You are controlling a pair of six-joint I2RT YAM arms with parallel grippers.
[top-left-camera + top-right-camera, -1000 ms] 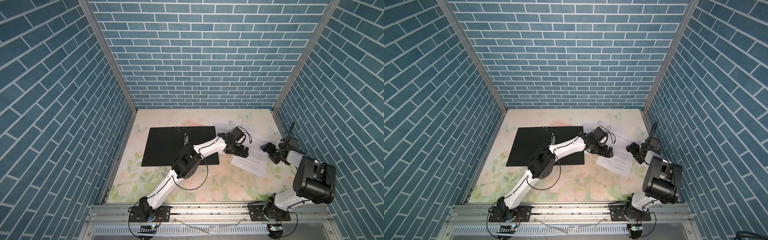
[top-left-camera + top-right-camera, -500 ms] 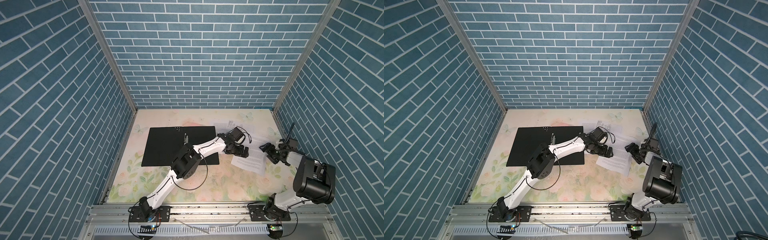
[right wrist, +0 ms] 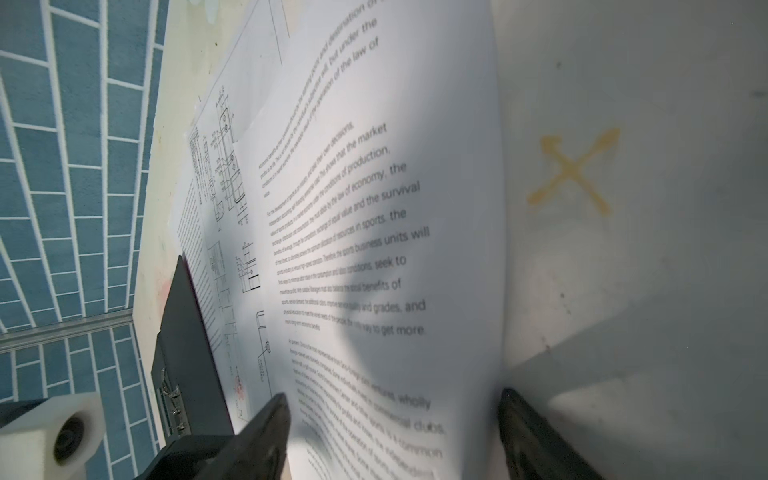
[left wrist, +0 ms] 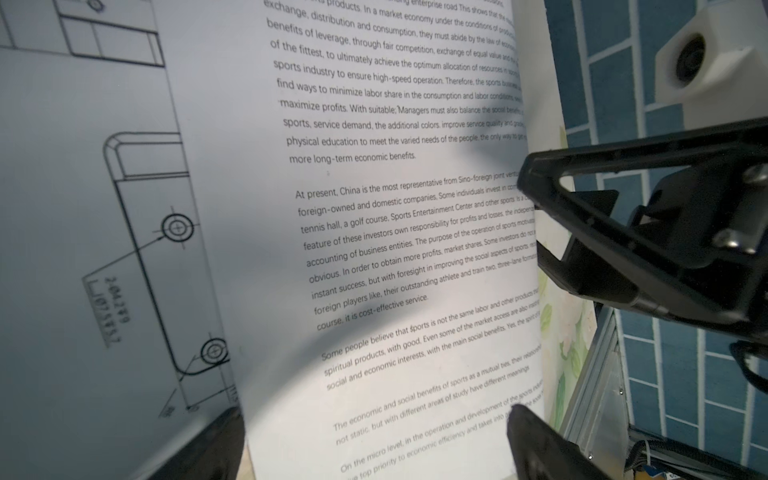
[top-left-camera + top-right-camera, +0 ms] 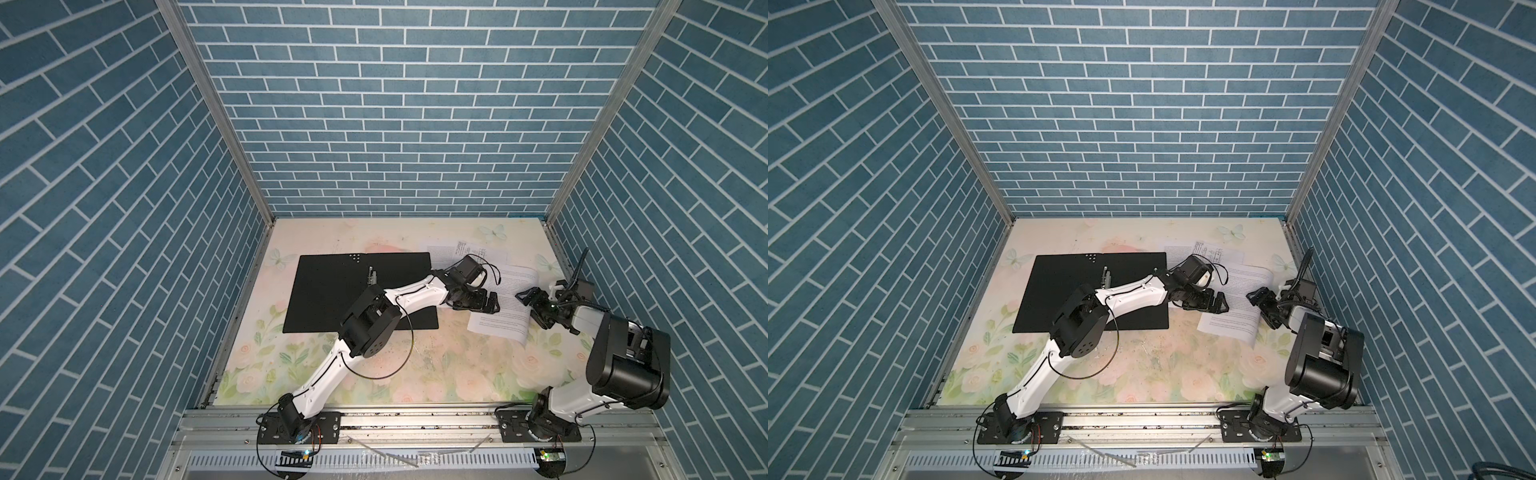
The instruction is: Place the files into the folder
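The folder (image 5: 332, 291) (image 5: 1059, 291) lies open and flat at the table's left middle, black inside up. The files lie to its right: a text sheet (image 5: 505, 299) (image 4: 395, 249) (image 3: 374, 249) partly over a drawing sheet (image 5: 465, 249) (image 4: 124, 208). My left gripper (image 5: 488, 303) (image 5: 1219, 305) (image 4: 374, 449) hovers open over the text sheet's left part, beside the folder's right edge. Open too, my right gripper (image 5: 530, 305) (image 5: 1262, 309) (image 3: 390, 432) sits at that sheet's right edge. The edge bows up between its jaws, one finger (image 3: 266, 428) over the print and the other finger (image 3: 523, 424) past the edge.
A metal clip (image 5: 371, 276) (image 3: 170, 399) stands on the folder's middle fold. A yellow X mark (image 3: 573, 174) is on the table right of the sheets. The blue brick side wall (image 5: 623, 291) stands close behind the right arm.
My right gripper has crept a little left onto the text sheet's right edge and its jaws have narrowed slightly. The left arm has moved slightly.
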